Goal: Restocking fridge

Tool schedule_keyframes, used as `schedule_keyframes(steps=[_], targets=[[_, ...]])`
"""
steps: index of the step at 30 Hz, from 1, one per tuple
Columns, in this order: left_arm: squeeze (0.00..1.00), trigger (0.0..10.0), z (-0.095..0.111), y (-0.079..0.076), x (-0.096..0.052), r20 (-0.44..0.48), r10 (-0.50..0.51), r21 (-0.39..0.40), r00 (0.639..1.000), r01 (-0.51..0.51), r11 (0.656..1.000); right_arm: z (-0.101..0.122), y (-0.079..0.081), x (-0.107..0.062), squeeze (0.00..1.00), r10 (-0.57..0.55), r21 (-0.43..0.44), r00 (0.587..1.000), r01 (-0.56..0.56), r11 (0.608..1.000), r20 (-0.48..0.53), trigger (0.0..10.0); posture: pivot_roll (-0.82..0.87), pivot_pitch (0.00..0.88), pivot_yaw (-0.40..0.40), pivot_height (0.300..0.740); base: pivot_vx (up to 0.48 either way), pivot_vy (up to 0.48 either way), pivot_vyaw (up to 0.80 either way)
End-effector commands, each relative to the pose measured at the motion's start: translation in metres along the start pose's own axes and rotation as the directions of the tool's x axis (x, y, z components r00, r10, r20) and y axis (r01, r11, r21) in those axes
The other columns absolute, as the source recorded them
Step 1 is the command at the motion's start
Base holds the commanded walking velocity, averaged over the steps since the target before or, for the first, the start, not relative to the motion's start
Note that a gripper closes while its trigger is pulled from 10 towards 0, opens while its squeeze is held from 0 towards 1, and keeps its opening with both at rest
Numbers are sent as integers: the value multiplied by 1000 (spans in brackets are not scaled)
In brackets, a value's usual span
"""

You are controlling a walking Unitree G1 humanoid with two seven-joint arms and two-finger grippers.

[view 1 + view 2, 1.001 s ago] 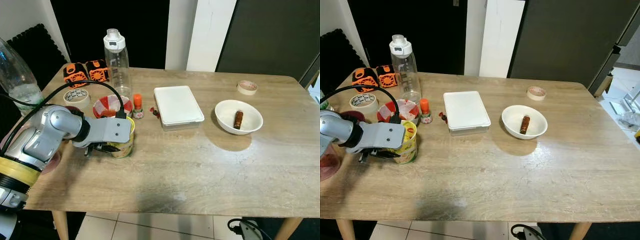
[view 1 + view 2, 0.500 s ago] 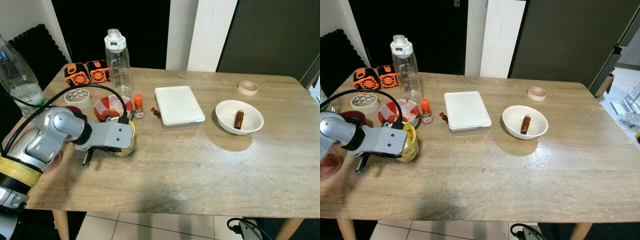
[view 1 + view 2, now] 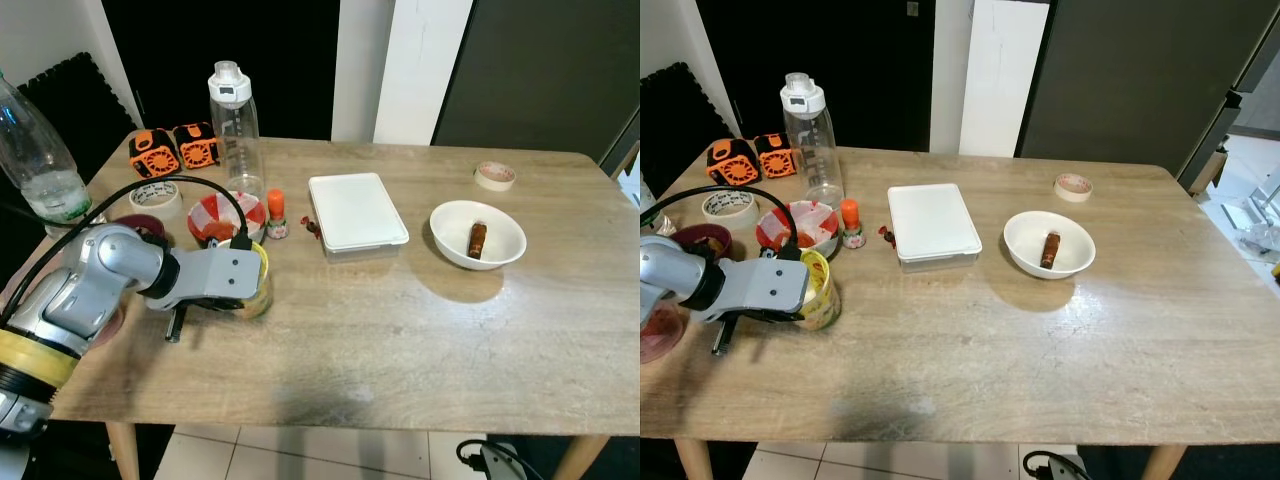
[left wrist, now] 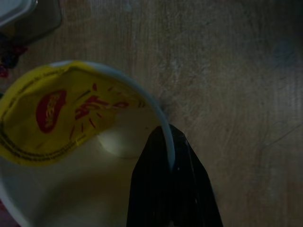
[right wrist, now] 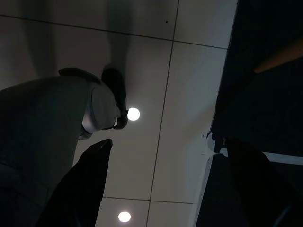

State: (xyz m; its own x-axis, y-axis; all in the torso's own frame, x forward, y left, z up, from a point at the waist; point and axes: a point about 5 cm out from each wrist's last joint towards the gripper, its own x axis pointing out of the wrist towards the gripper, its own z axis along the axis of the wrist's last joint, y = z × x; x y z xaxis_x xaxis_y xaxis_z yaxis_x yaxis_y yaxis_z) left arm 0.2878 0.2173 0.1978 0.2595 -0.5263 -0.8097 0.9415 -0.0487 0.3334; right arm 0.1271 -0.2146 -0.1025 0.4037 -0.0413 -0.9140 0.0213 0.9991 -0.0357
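Clearly, the left gripper (image 4: pixel 166 153) has pinched the thin rim of the yellow cup (image 3: pixel 818 292), one finger inside the wall and one outside. The cup stands on the wooden table (image 3: pixel 1060 340), just in front of the red and white bowl (image 3: pixel 800 225) and close to the small orange-capped bottle (image 3: pixel 849 222).

I think the main risk is this narrow hold. A grip on the rim alone can bend the soft wall, so the cup may slip out or tip while it is lifted. If it swings toward the bowl, it can hit it or knock the little bottle over.

The right gripper (image 5: pixel 168 189) hangs idle over the floor with its fingers spread apart.
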Motion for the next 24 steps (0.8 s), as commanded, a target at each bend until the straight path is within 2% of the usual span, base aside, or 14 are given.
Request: schedule_keyframes(steps=[1,7,11,16,24], targets=[[0,10000,-4,-8,6,-3,-41,-23,999,41,999,-4,1,0,0,0,-3,1000,0,1000,-9,10000,52,0,-38,740,0,0,0],[0,10000,-6,-15,9,5,-53,-44,999,53,998,2,16,2,0,14,-9,1000,-14,1000,0,10000,51,0,-39,740,0,0,0],[0,10000,-6,-17,9,8,-56,-50,998,56,997,4,19,3,0,19,-11,1000,-19,1000,3,10000,52,0,-42,740,0,0,0],[0,10000,-7,-19,1,11,-50,-53,999,51,997,4,20,3,0,19,-16,1000,-19,1000,2,10000,57,0,-45,740,-300,0,0],[0,10000,12,-18,-18,116,-39,-8,992,40,999,5,11,2,0,10,-18,1000,-10,1000,0,10000,60,0,-45,740,-319,0,0]])
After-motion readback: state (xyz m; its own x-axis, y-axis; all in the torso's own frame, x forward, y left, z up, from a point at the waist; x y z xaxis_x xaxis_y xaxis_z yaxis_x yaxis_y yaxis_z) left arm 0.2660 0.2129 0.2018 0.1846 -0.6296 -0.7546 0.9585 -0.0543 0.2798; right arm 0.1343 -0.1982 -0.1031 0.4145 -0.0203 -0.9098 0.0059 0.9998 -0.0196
